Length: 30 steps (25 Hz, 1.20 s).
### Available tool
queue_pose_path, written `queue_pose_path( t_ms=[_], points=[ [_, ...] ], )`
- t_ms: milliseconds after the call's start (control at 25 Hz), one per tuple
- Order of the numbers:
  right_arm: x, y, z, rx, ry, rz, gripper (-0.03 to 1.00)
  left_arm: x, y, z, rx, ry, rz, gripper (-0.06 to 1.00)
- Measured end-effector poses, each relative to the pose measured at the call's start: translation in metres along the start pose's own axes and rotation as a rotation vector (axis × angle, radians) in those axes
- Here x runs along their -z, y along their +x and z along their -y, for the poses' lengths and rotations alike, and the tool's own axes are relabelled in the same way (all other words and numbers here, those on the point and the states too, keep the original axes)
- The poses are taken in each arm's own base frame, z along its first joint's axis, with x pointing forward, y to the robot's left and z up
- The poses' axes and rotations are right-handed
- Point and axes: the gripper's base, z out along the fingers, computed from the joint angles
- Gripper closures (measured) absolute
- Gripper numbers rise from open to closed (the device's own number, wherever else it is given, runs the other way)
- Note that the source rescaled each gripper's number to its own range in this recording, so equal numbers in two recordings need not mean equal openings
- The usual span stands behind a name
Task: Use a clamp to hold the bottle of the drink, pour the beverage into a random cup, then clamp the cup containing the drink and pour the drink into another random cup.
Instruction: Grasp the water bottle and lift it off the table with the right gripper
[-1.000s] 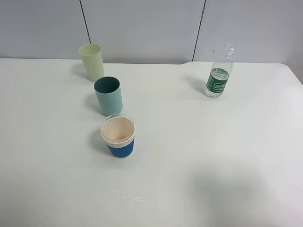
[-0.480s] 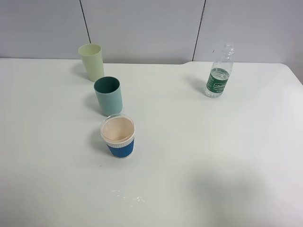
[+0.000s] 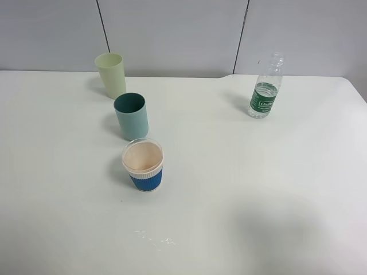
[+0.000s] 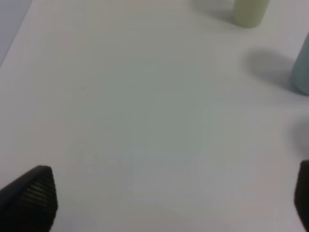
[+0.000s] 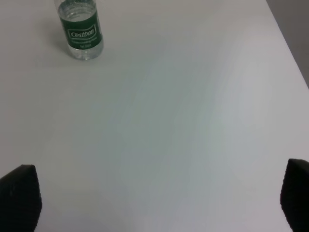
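A clear bottle [image 3: 265, 87] with a green label stands upright at the back right of the white table; it also shows in the right wrist view [image 5: 81, 30]. Three cups stand on the left: a pale green cup [image 3: 111, 74] at the back, a teal cup [image 3: 131, 116] in the middle, and a blue-banded paper cup [image 3: 143, 164] nearest. The left wrist view shows the pale green cup [image 4: 250, 12] and the teal cup's edge [image 4: 302, 72]. My left gripper [image 4: 169, 203] and right gripper [image 5: 157, 203] are open, empty, and away from all objects. Neither arm shows in the exterior high view.
Small white specks [image 3: 155, 238] lie on the table in front of the paper cup. A grey panelled wall [image 3: 172, 34] runs behind the table. The table's right edge [image 5: 285, 43] shows in the right wrist view.
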Motion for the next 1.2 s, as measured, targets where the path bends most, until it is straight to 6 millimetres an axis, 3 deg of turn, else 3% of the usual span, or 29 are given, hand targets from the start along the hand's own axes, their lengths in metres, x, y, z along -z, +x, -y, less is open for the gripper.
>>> queue_pose_path(
  t_ms=[240,400,760,1200],
  points=[
    [-0.004,-0.003,0.000,-0.003,-0.001,-0.028,-0.03,0.000,0.000,0.000,0.000,0.000,0.000,-0.06],
    [-0.015,-0.026,0.001,-0.003,-0.001,-0.027,-0.03,0.000,0.000,0.000,0.000,0.000,0.000,-0.06],
    [-0.073,-0.064,0.002,-0.003,-0.001,-0.051,-0.03,0.000,0.000,0.000,0.000,0.000,0.000,-0.06],
    [-0.143,-0.070,0.002,-0.003,-0.005,-0.187,-0.03,0.000,0.000,0.000,0.000,0.000,0.000,-0.06]
  ],
)
